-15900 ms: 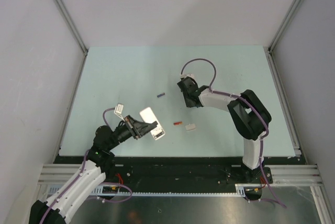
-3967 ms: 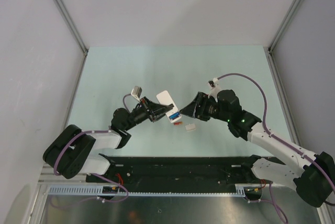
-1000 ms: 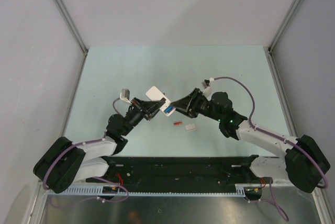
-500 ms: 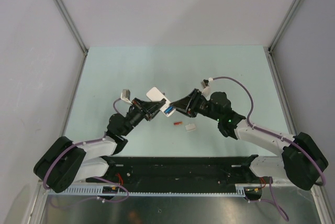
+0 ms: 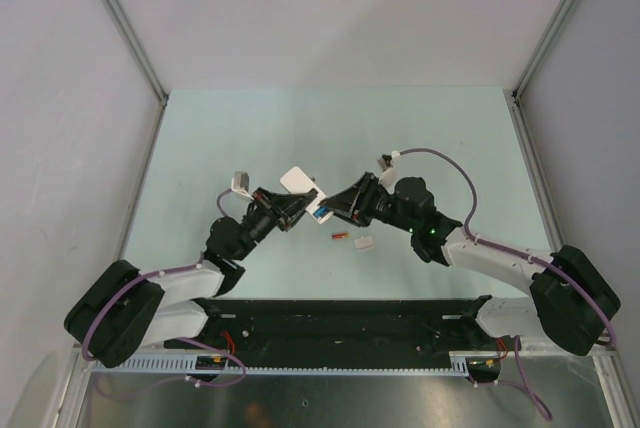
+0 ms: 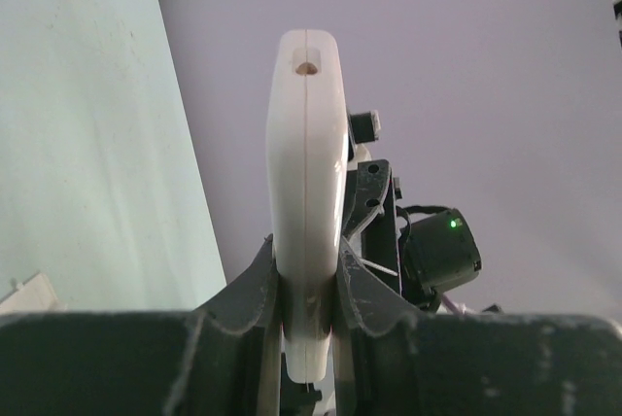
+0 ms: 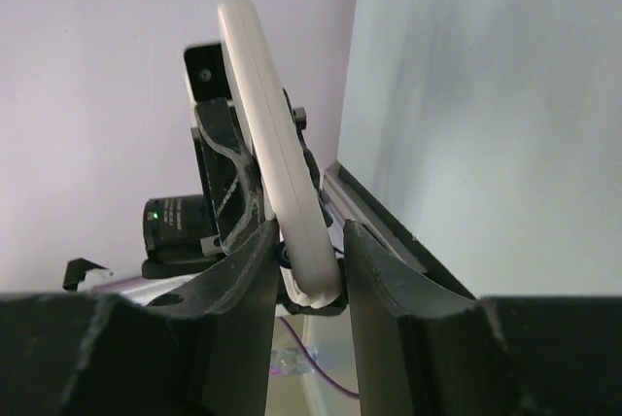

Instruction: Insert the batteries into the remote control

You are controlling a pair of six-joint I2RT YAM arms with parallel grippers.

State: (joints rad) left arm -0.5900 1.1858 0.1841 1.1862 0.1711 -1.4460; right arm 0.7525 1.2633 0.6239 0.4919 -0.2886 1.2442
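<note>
Left hand (image 6: 309,275) clamps remote control (image 6: 306,144); right hand (image 7: 309,241) straddles it (grip unclear). Blue battery (image 5: 321,211) apparently in; orange-red battery (image 5: 339,236) not yet loaded.

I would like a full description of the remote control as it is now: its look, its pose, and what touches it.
The remote control is a slim, flat handset of white plastic, seen edge-on by both wrist cameras. A seam runs along its edge, and its rounded far end has a small round hole. The left gripper clamps its faces near one end and holds it in the air. The right gripper straddles that end; whether it touches is unclear. Its buttons are hidden.
</note>
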